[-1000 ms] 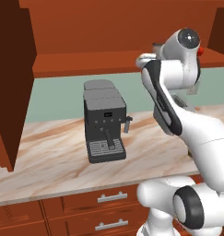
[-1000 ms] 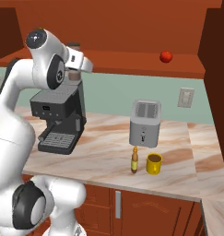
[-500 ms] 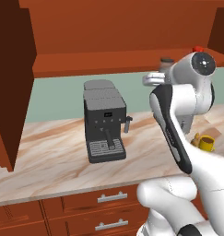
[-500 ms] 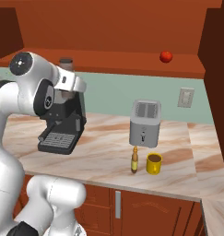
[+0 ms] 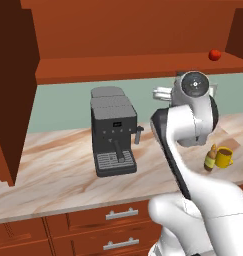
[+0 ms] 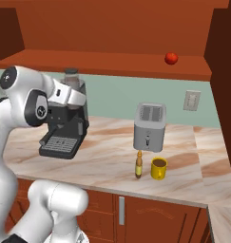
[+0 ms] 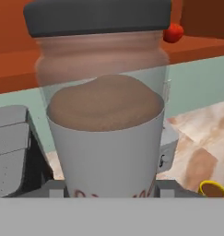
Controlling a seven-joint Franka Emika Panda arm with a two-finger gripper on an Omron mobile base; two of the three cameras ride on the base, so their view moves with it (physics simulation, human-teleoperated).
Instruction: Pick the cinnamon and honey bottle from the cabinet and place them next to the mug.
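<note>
the gripper (image 6: 75, 97) is clamped on the cinnamon (image 7: 104, 115), holding it upright in the air in front of the coffee machine (image 5: 113, 132), below the cabinet (image 6: 112, 61) shelf. in the hand view the shaker's dark cap and brown powder show close up. the honey bottle (image 6: 139, 165) stands on the counter (image 6: 107, 161) just beside the yellow mug (image 6: 158, 168), in front of the toaster (image 6: 149, 126). a red fruit (image 6: 171, 58) sits on the shelf.

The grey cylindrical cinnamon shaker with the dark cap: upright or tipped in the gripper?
Upright. In the right base view the shaker stands vertical with its dark cap on top, held by the gripper; the hand view shows its cap uppermost too.
</note>
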